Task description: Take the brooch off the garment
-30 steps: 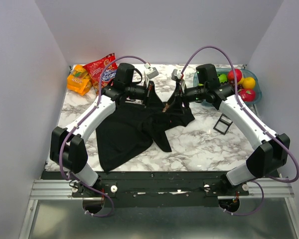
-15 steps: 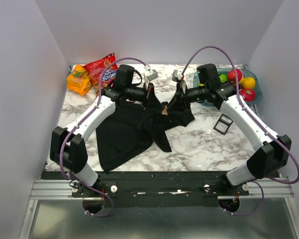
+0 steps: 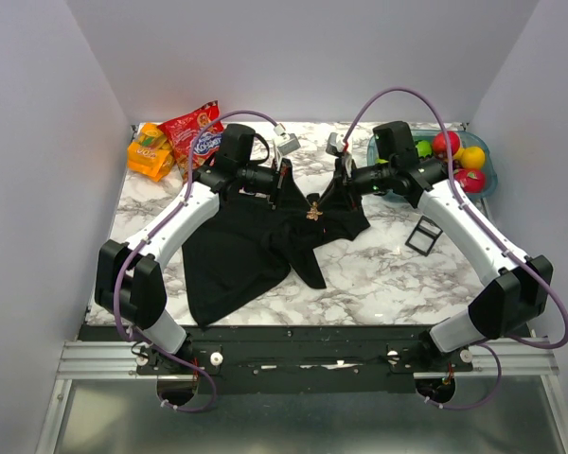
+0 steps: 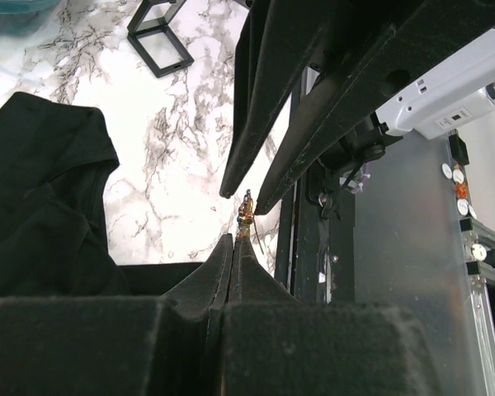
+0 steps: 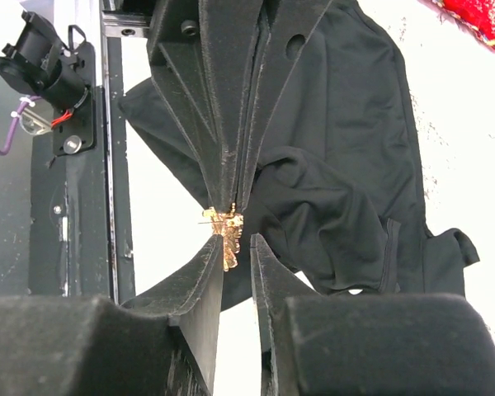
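Top view, left to right, table (image 3: 379,270) as the clock face.

- 10 o'clock corner: orange snack packet (image 3: 151,151) and red snack packet (image 3: 195,130), touching. No change.
- Left gripper (image 4: 234,244): fingers pressed together, with the brooch (image 5: 227,228) pinched right at the tips. Same grip as a second ago. Can't tell whether any cloth is caught in with it.
- Garment (image 3: 246,251): crumpled black T-shirt, spread from centre down toward 7 o'clock. One fold reaches up toward 12, under both grippers. Outline is the same as before.
- The brooch is just 12 o'clock of table centre, above the shirt's upper fold and between the two sets of fingertips. It sits slightly nearer the arm bases than a second ago.
- Right gripper (image 5: 236,243): fingers have narrowed over the last second and now stand a slim gap apart, straddling the brooch tip to tip with the left gripper. The brooch lies against one finger. A gap shows at the other, so no firm pinch is visible yet.
- 3 o'clock: small black square tray (image 3: 423,235), well apart from the shirt. Not moved.
- 1–2 o'clock corner: teal bowl (image 3: 493,176) of coloured balls, behind the right wrist. No change.
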Robot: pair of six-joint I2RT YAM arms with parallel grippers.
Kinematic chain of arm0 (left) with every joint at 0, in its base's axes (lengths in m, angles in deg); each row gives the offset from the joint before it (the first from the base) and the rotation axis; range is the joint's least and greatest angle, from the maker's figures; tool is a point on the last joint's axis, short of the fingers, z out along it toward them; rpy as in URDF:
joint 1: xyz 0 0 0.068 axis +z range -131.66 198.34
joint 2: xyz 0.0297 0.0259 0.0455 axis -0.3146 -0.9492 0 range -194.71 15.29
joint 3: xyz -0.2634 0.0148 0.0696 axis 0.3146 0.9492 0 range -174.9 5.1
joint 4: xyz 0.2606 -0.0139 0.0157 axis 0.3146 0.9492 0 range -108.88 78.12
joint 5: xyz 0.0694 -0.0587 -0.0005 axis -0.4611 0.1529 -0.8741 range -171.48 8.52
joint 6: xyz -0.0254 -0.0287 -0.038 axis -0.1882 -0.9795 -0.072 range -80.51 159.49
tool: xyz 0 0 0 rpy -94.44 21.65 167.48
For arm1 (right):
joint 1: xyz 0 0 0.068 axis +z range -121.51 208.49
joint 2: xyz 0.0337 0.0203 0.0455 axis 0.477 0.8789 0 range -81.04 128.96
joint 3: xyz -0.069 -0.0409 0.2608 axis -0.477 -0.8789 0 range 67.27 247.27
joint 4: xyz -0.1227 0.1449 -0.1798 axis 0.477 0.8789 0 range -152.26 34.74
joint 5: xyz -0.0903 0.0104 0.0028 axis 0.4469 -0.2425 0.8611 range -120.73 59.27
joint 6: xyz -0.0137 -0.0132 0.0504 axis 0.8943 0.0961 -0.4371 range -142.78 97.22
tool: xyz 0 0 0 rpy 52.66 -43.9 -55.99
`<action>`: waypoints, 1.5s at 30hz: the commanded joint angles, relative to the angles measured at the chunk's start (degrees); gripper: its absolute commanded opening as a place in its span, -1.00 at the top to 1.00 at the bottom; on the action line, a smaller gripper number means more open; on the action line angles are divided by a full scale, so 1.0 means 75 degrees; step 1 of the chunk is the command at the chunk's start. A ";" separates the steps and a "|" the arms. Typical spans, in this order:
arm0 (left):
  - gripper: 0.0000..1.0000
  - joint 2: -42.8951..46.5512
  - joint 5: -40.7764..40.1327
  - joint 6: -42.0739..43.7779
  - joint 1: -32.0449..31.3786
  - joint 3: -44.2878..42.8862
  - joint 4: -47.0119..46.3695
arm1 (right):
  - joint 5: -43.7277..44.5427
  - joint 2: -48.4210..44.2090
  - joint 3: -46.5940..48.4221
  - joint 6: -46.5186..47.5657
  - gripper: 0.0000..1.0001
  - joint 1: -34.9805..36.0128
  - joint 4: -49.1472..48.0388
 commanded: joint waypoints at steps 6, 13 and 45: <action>1.00 0.0306 0.0339 -0.0045 0.0041 0.0014 -0.0264 | 0.0222 0.0308 -0.0087 -0.0227 0.36 -0.0022 -0.0086; 1.00 0.0306 0.0128 -0.0068 0.0053 0.0049 -0.0241 | -0.0175 0.0379 -0.0005 -0.0134 0.99 -0.0033 0.0042; 0.26 -0.0022 -0.0329 0.1818 -0.0439 -0.0724 0.0873 | -0.2321 0.0718 -0.0321 -0.1656 0.99 -0.0514 -0.0472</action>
